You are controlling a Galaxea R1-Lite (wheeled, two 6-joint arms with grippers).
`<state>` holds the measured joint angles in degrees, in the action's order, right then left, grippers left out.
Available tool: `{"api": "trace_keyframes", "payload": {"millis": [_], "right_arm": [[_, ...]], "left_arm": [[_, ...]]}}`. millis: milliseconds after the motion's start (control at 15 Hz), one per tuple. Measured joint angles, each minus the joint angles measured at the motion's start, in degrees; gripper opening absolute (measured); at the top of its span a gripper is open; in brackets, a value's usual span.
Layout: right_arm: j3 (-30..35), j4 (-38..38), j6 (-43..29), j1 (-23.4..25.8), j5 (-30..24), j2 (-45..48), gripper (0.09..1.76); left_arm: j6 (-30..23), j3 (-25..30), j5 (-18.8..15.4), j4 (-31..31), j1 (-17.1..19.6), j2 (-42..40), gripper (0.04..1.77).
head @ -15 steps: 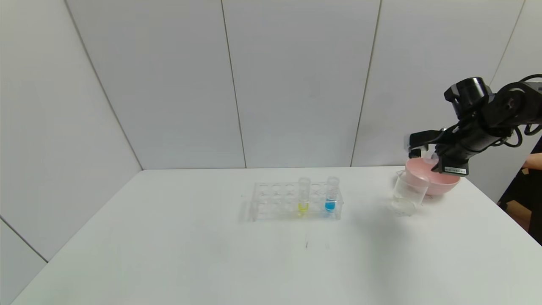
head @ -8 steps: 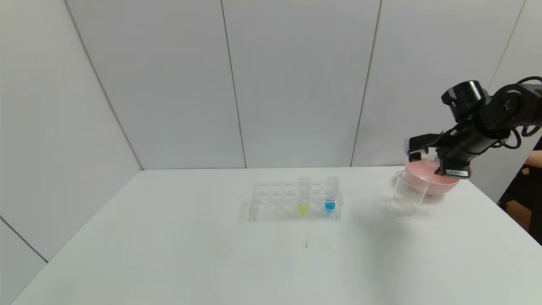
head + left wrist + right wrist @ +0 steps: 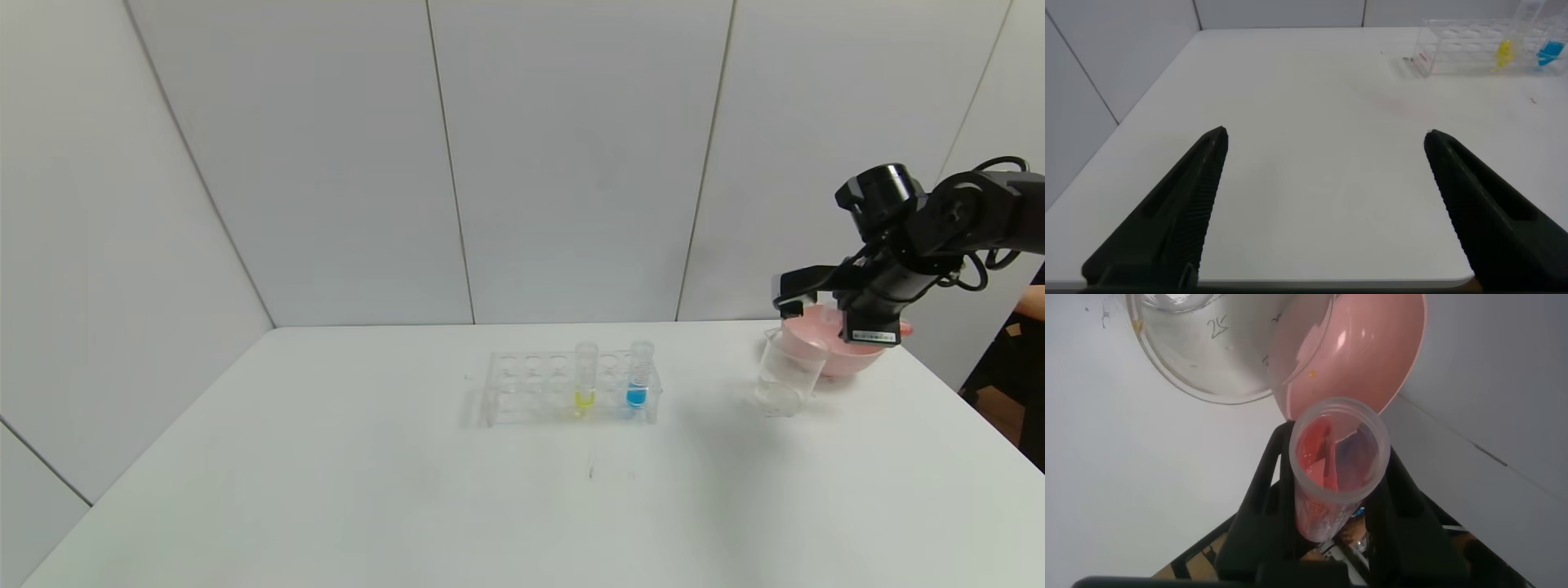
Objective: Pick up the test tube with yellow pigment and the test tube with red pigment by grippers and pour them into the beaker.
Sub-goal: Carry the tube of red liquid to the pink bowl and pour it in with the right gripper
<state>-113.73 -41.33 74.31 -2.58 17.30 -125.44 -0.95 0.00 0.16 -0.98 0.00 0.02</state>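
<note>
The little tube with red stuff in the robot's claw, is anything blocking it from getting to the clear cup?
Nothing visible does. The right gripper holds the small clear test tube with red pigment over the pink bowl, and the clear glass beaker stands right beside that bowl with its mouth open.

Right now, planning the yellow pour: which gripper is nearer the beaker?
Right. The right gripper holds the test tube with red pigment just beyond the beaker, over the pink bowl; the left gripper hangs open far away.
</note>
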Motion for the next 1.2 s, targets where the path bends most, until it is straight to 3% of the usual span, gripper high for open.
{"api": "trace_keyframes", "payload": {"millis": [133, 267, 800, 1200], "right_arm": [[-0.3, 0.1, -0.1, -0.4, 1.0, -0.4, 0.54], [-0.4, 0.5, 0.1, -1.0, 5.4, -0.6, 0.54], [-0.8, 7.5, 1.9, -1.7, 9.9, -2.6, 0.54], [-0.9, 7.8, 3.1, -2.0, 12.6, -3.1, 0.54]], "left_arm": [[0.0, 0.0, 0.0, 0.0, 0.0, 0.0, 1.72], [0.0, 0.0, 0.0, 0.0, 0.0, 0.0, 1.72], [0.0, 0.0, 0.0, 0.0, 0.0, 0.0, 1.72], [0.0, 0.0, 0.0, 0.0, 0.0, 0.0, 1.72]]}}
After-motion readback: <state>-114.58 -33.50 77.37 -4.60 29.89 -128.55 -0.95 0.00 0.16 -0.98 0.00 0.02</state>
